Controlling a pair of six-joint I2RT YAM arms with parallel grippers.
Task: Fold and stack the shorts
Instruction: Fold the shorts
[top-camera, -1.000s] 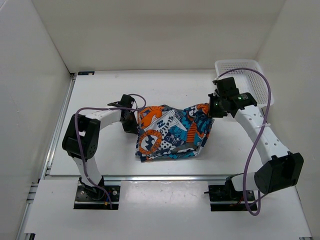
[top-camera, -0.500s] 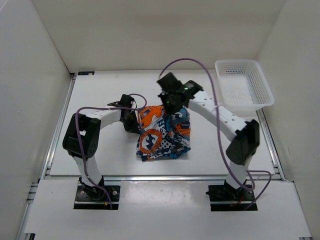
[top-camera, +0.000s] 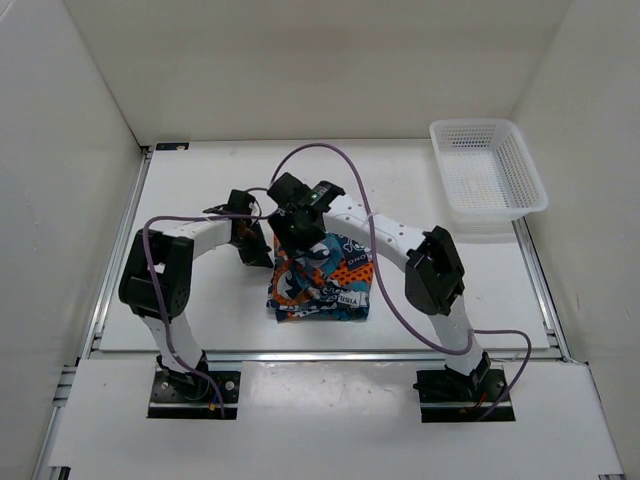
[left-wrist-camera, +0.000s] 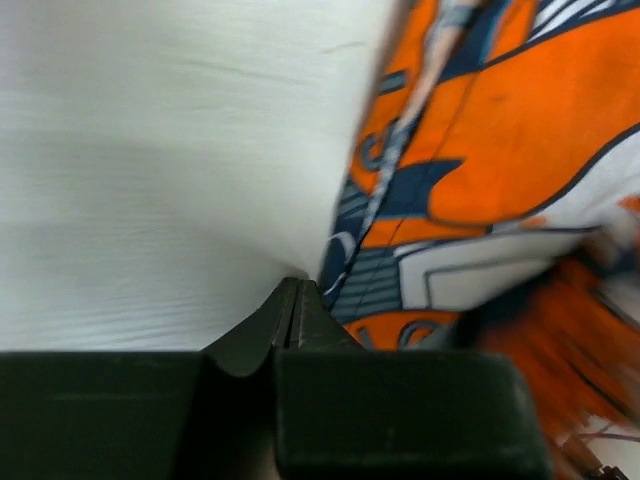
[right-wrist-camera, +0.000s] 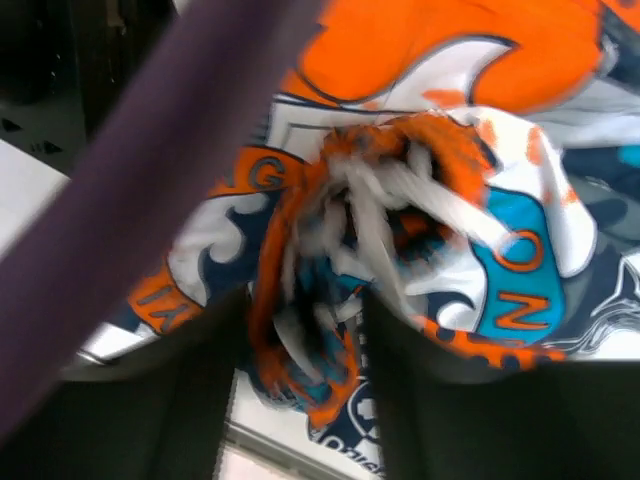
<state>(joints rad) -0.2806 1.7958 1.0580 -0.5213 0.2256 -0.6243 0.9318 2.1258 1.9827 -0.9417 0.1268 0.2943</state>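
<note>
The shorts (top-camera: 325, 285), printed in orange, teal and white, lie folded into a narrow bundle at the table's middle front. My left gripper (top-camera: 257, 250) sits at their left edge, and in the left wrist view its jaws (left-wrist-camera: 297, 285) are closed together right where the cloth's edge (left-wrist-camera: 500, 150) ends. Above the bundle's upper left corner hangs my right gripper (top-camera: 297, 238). In the right wrist view its fingers (right-wrist-camera: 305, 310) stand apart, with a blurred bunch of the shorts (right-wrist-camera: 450, 60) in the gap between them.
A white mesh basket (top-camera: 500, 212) stands at the back right corner. The right arm stretches leftwards across the table's middle, and its purple cable (top-camera: 330, 150) arches above it. White walls close in the table on three sides.
My right gripper has carried the shorts' right side over to the left, folding the cloth narrower, and its jaws have parted from shut. The left gripper has stayed at the left edge.
</note>
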